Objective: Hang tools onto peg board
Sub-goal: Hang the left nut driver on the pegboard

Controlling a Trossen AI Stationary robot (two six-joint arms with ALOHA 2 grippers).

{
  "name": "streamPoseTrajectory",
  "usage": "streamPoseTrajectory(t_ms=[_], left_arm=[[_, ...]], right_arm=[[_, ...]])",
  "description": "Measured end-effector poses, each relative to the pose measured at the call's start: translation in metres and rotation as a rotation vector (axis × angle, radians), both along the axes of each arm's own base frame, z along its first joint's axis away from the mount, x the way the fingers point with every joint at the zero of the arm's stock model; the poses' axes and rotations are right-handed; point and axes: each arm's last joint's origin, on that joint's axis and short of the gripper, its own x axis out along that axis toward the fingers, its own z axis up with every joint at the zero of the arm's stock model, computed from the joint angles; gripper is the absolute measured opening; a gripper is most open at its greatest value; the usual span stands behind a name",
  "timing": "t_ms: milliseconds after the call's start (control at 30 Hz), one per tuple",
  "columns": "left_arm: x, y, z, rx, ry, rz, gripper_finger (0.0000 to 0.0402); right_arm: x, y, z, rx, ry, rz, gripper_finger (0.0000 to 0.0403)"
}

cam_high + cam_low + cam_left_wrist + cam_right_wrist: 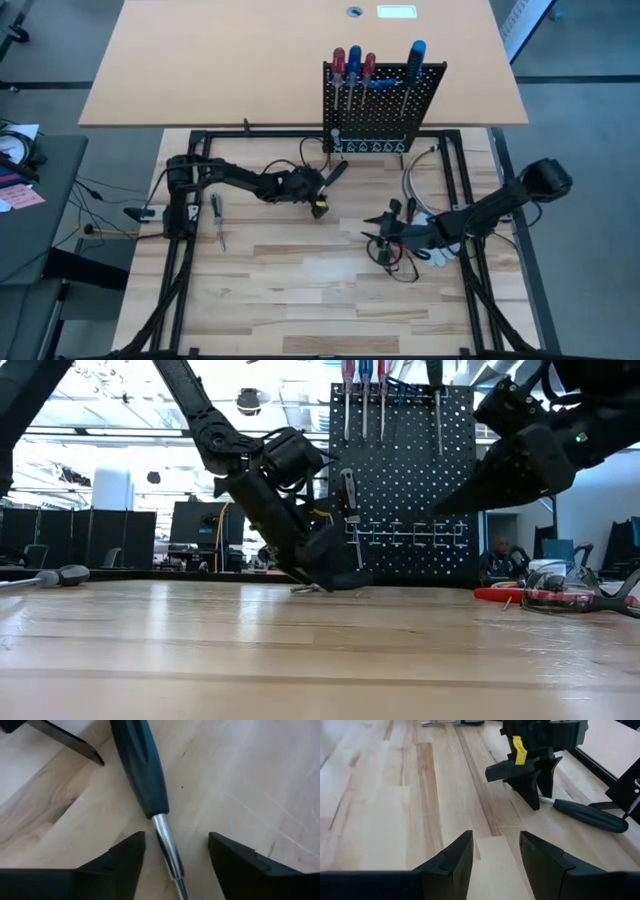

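Straddling the thin steel shaft of the black-handled screwdriver (142, 770), your left pincer (175, 855) is down at the pale wooden table (300, 290) just in front of the black perforated metal peg board (385, 105), its two dark fingers (120, 857) partly open on either side of the shaft and, as far as the wrist view shows, not yet touching it. Centre the shaft between the fingers before you close, because it lies slightly nearer one finger and an uneven squeeze will likely roll the round shaft away. Close just below the handle collar, where the steel is thickest, so that the heavy handle does not swing the tool when you lift. The tool itself lies flat on the table, its handle pointing toward the peg board base. Red- and blue-handled screwdrivers (353, 62) already hang on the board, so plan the lift toward a free holder. Your right pincer (495, 852) waits raised over the table at the right, half open and empty, beside the red-handled pliers (520, 596). Another screwdriver (218, 215) lies well apart at the left.
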Motion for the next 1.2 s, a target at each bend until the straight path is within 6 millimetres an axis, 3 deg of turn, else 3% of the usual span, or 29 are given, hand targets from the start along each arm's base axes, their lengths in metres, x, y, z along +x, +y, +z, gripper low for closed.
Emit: streamPoseTrajectory(t_ms=[133,367,533,700,867,1033,1200], left_arm=[[-0.004,-0.001,-0.004,-0.036,0.051,0.009,0.0155],[-0.009,-0.014,-0.01,-0.053,0.095,0.008,0.0023],[-0.009,-0.039,-0.007,-0.035,0.099,-0.04,0.002],[-0.017,-0.069,0.004,-0.006,0.044,-0.122,0.0019],[-0.044,-0.101,0.011,0.122,-0.248,-0.242,0.0019],[-0.071,-0.113,0.017,0.171,-0.56,-0.291,0.0019],[-0.075,-0.123,0.029,0.192,-0.72,-0.325,0.0019]], right_arm=[[0.002,-0.001,-0.002,-0.004,0.01,-0.007,0.0168],[0.002,-0.004,-0.003,0.065,-0.002,-0.047,0.0168],[0.006,-0.011,-0.015,0.133,0.014,-0.114,0.0172],[0.013,-0.021,-0.036,0.226,0.078,-0.155,0.0205],[0.018,-0.031,-0.038,0.271,0.067,-0.159,0.025],[0.024,-0.036,-0.03,0.248,-0.036,-0.167,0.026],[0.038,-0.031,-0.018,0.197,-0.245,-0.066,0.026]])
